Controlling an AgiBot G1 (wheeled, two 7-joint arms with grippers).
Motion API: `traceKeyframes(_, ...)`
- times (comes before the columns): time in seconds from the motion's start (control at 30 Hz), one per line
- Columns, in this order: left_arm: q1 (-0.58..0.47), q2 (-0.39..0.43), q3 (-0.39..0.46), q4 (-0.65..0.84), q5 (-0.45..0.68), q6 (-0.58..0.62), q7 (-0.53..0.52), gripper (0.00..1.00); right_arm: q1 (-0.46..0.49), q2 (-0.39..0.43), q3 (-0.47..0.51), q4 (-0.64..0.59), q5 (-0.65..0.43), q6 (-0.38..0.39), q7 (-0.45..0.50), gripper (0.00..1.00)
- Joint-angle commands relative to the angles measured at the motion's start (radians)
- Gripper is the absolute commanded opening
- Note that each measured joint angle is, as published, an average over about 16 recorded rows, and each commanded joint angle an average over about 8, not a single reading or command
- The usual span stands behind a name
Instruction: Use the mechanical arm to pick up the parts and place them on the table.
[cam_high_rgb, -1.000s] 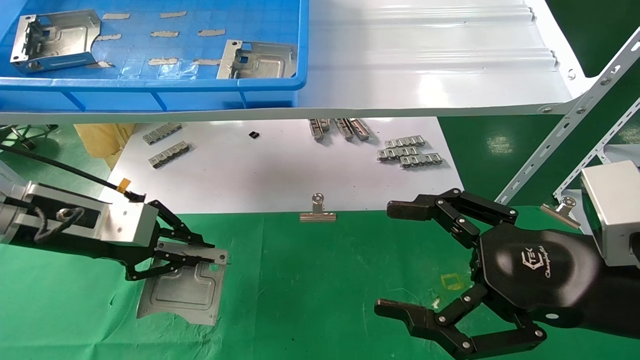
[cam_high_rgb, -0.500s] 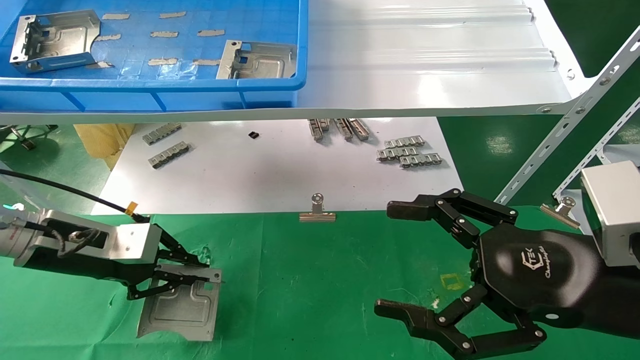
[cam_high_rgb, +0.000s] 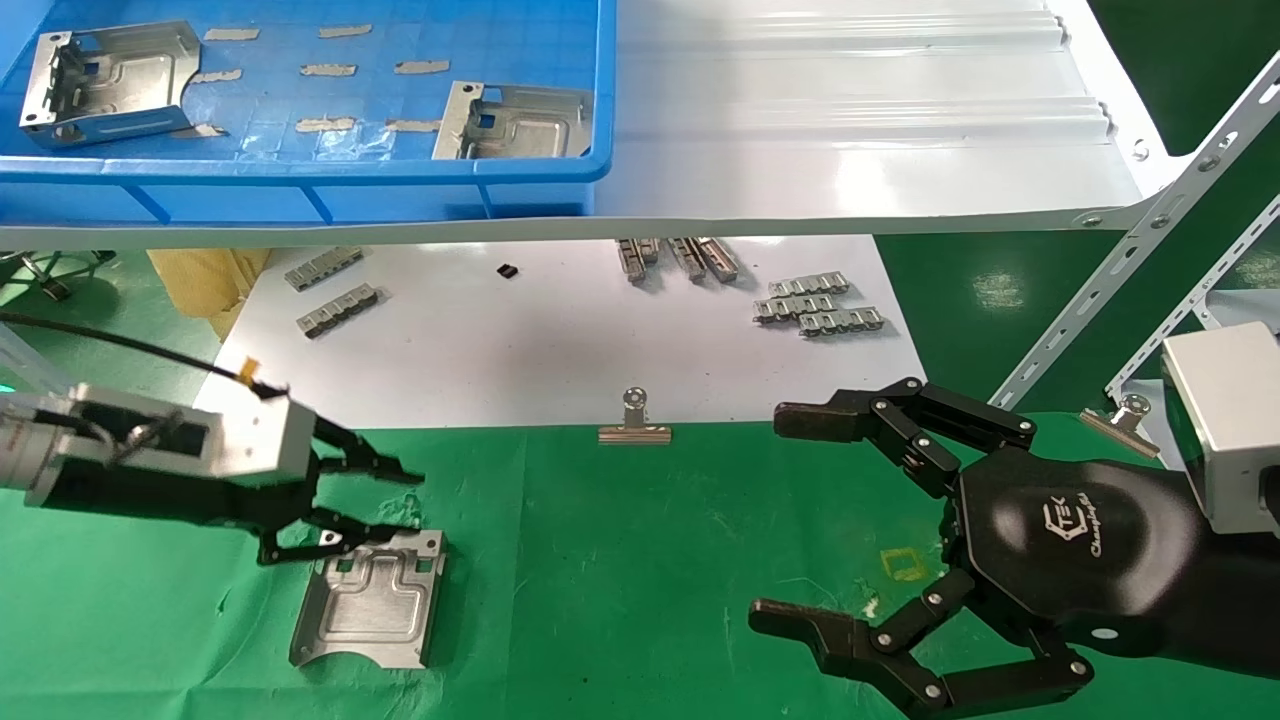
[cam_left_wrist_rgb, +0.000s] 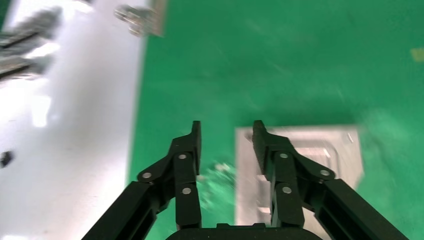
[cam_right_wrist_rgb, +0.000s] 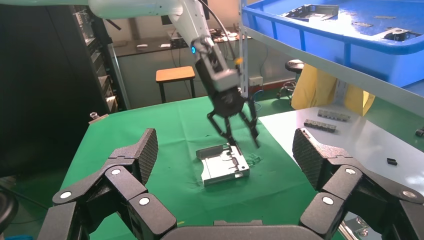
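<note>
A shiny silver part (cam_high_rgb: 372, 603) lies flat on the green cloth table (cam_high_rgb: 620, 560), also in the left wrist view (cam_left_wrist_rgb: 320, 150) and right wrist view (cam_right_wrist_rgb: 223, 163). My left gripper (cam_high_rgb: 400, 502) hangs open just above the part's far edge, holding nothing; in its wrist view (cam_left_wrist_rgb: 226, 135) one finger (cam_left_wrist_rgb: 267, 145) is over the part, the other over cloth. Two more parts (cam_high_rgb: 100, 80) (cam_high_rgb: 515, 122) rest in the blue bin (cam_high_rgb: 300, 180). My right gripper (cam_high_rgb: 790, 520) is open and empty over the cloth at the right (cam_right_wrist_rgb: 225, 150).
A glossy white board (cam_high_rgb: 560, 350) behind the cloth carries several grey toothed strips (cam_high_rgb: 815, 305) and a small black piece (cam_high_rgb: 508, 269). Binder clips (cam_high_rgb: 635, 425) (cam_high_rgb: 1125, 417) sit at the cloth's far edge. A white shelf (cam_high_rgb: 850, 120) and slotted metal struts (cam_high_rgb: 1130, 270) stand at right.
My left gripper lowered the part onto the cloth, opened and let it go, then rose slightly. The part now lies flat. The right arm has not moved.
</note>
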Motion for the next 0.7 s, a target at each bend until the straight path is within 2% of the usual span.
traceKeyframes(0.03,-0.002,-0.005,-0.013,0.009,-0.025,0.009,-0.014,1.0,0.0,0.0,0.0,0.0,0.0,0.0,0.0,1.0)
traceKeyframes(0.27,0.01,-0.018,-0.038,0.023,-0.077,0.012,-0.05,1.0,0.0,0.0,0.0,0.0,0.0,0.0,0.0,1.0)
traceKeyframes(0.47,0.013,-0.018,-0.037,0.012,-0.07,0.012,-0.046,1.0,0.0,0.0,0.0,0.0,0.0,0.0,0.0,1.0)
traceKeyframes(0.7,0.068,-0.043,-0.085,-0.077,-0.101,0.004,-0.101,1.0,0.0,0.0,0.0,0.0,0.0,0.0,0.0,1.0)
